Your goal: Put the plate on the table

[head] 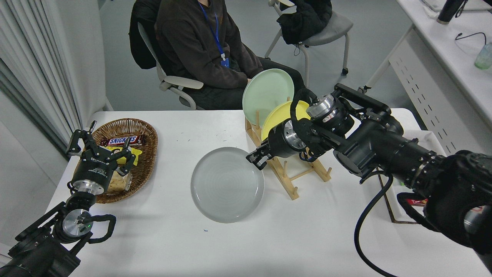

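The white table [161,246] carries nearly everything: near its middle the pale grey plate [226,184] is held in the air above the surface. Just right of it stands a wooden rack [292,177] holding a yellow plate [276,115] and a mint-green plate [265,92] upright. The right gripper [256,158] pinches the grey plate's far-right rim, fingers clamped on it. A wicker basket [144,154] sits at the left; over it rests the left gripper [100,148], fingers spread.
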Robot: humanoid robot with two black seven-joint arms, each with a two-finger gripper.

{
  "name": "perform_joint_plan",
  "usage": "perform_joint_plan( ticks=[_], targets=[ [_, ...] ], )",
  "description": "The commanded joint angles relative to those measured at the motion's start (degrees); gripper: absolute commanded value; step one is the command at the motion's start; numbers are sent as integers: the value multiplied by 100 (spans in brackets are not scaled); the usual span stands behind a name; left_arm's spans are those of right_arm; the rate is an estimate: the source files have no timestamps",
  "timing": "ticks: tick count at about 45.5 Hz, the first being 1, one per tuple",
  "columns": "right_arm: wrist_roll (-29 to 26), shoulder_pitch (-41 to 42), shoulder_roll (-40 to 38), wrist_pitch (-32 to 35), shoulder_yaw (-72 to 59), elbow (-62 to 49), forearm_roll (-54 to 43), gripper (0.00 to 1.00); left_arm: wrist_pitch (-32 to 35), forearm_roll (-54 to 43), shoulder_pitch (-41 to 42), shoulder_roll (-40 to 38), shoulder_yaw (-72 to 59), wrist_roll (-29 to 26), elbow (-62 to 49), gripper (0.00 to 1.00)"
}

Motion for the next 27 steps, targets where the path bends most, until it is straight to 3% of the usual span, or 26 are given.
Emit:
perform_joint_plan(
  ticks=[1, 13, 27],
  targets=[
    [37, -326, 20, -94, 347, -508, -24, 0, 0, 1, 0, 0, -4, 5, 0, 98],
    [11, -590, 20, -94, 329, -420, -516, 0, 0, 1, 0, 0, -4, 5, 0, 98],
    [46, -590, 20, -94, 391, -209, -173, 0, 0, 1, 0, 0, -4, 5, 0, 98]
  ],
)
